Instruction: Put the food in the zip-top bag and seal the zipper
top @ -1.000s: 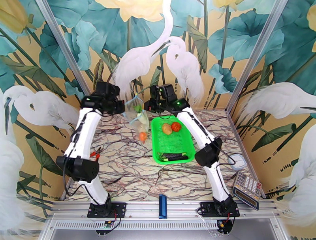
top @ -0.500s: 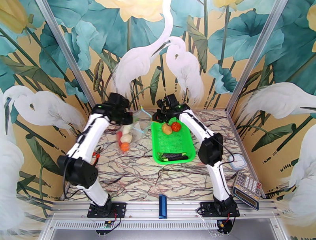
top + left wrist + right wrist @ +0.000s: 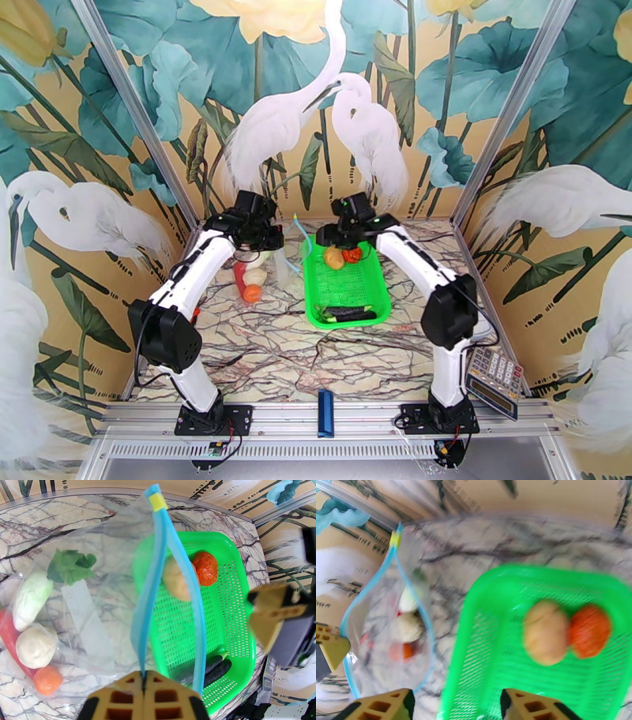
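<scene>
Here the left fingers (image 3: pixel 144 693) are pressed together partway along one side of the zipper (image 3: pixel 155 582), the light-blue strip along the mouth of the clear bag (image 3: pixel 94 610). Above the pinch the strip's two sides meet at a yellow tab (image 3: pixel 158 501) at the far end, and the mouth gapes in a wide oval. The bag lies on the marbled surface (image 3: pixel 261 347) just left of the green basket (image 3: pixel 355 288), with its mouth edge held up beside the basket's left rim. Bunched toward the bag's closed end are a green leafy piece (image 3: pixel 71 565), a white radish (image 3: pixel 31 598), a pale garlic (image 3: pixel 35 646), an orange tomato (image 3: pixel 47 679) and a red chili (image 3: pixel 8 634).

The right fingers (image 3: pixel 335 239) are spread wide with nothing between them, hovering over the basket's far left corner. In the basket a tan potato (image 3: pixel 546 632) and a red tomato (image 3: pixel 589 630) sit touching at the far end, and a dark eggplant (image 3: pixel 215 668) lies along the near end. A dark-blue bar (image 3: pixel 325 413) rests at the near edge between the arm bases, and a calculator (image 3: pixel 494 379) lies at the right.
</scene>
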